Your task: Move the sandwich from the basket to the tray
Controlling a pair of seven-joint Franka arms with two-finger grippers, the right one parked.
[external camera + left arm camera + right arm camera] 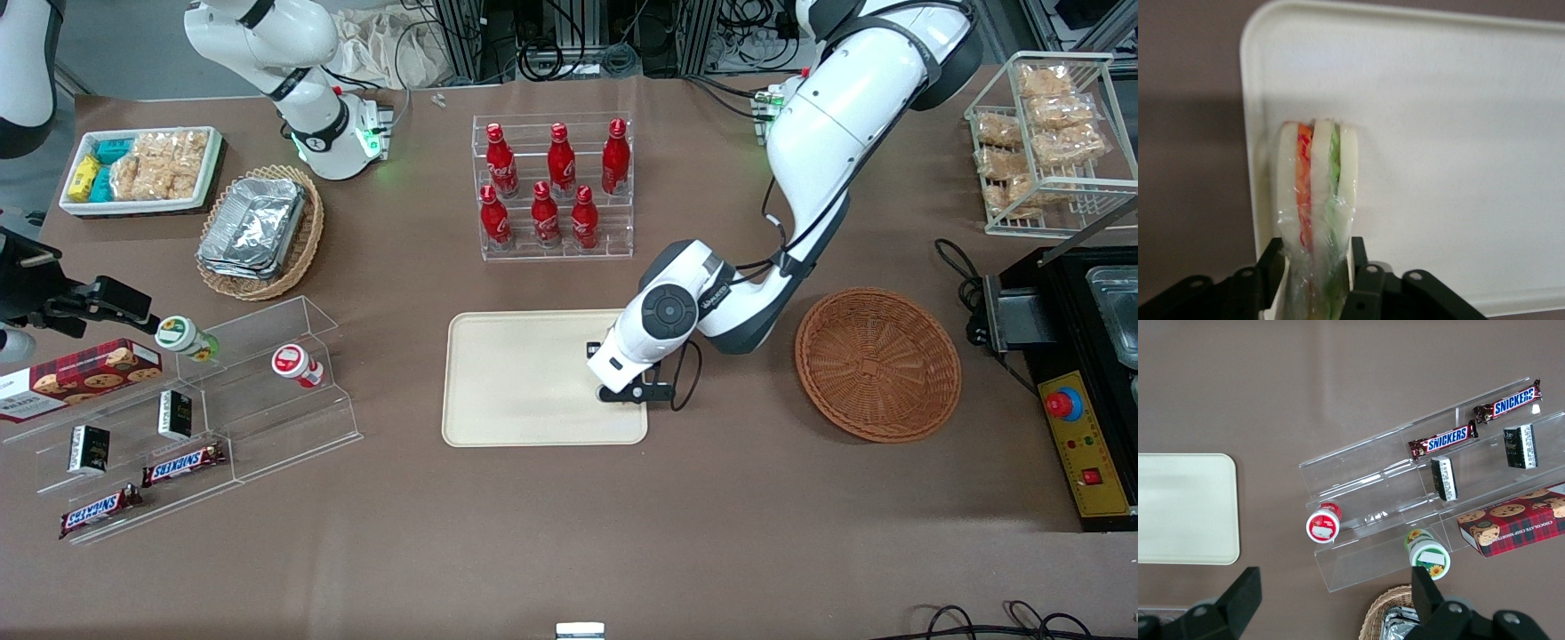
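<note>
Between the two dark fingers of the pincer stands the sandwich, a plastic-wrapped wedge whose pale bread slices and orange and green filling layers run lengthwise away from the wrist camera. The pincer is pinching it on both flat sides, and its free end sits over the tray, near the rim at the tray's working-arm end; whether it touches the surface cannot be told.

From the front, the pincer hangs over the tray at the middle of that end, and the arm hides the sandwich. Taking the tray as the dial's centre in that view, the reddish-brown basket sits at three o'clock, well apart on the brown counter. A clear rack of red bottles stands at twelve o'clock. At nine o'clock a clear stepped shelf carries two small tubs, a cookie box and Snickers bars. Around ten o'clock lies a tan oval basket with foil containers, and farther out a white bin of packaged snacks.
</note>
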